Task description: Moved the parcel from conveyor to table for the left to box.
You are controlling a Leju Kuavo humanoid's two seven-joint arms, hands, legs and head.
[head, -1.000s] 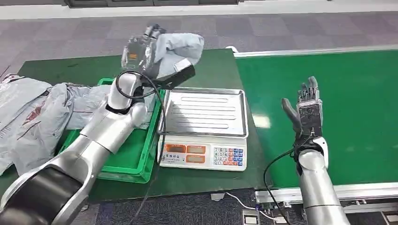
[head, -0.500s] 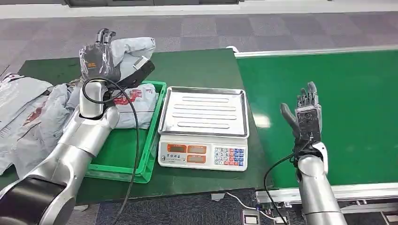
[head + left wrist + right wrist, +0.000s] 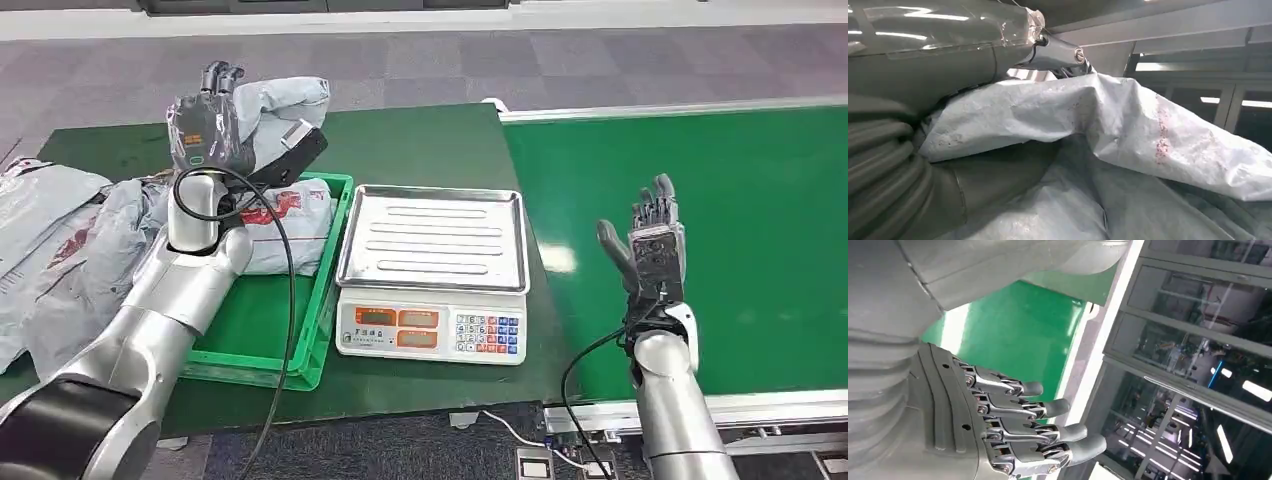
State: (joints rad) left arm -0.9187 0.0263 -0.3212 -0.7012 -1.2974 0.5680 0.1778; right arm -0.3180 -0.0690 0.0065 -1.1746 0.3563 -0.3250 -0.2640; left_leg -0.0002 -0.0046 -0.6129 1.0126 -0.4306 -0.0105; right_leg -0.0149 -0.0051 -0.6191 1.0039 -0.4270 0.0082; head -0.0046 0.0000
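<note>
Parcel [image 3: 285, 105] crinkly grey plastic film; scale tray [image 3: 434, 238] shiny ribbed metal; crate [image 3: 318, 300] glossy green plastic; conveyor belt [image 3: 740, 200] smooth.

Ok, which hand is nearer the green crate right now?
Left. The left hand holds a grey parcel just above the green crate's far end; the right hand hangs open over the conveyor, beyond the scale.

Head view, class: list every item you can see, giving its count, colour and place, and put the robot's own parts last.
Held parcel: one, grey, raised above the crate's far end.
Crate: one, green, on the table left of the scale.
Parcel in crate: one, grey with red print.
Loose bags: several, grey, table's left end.
Scale: one, white with steel tray, table centre.
Conveyor: one, green, right.
Left hand: holds the raised parcel.
Right hand: fingers apart, over the conveyor.
</note>
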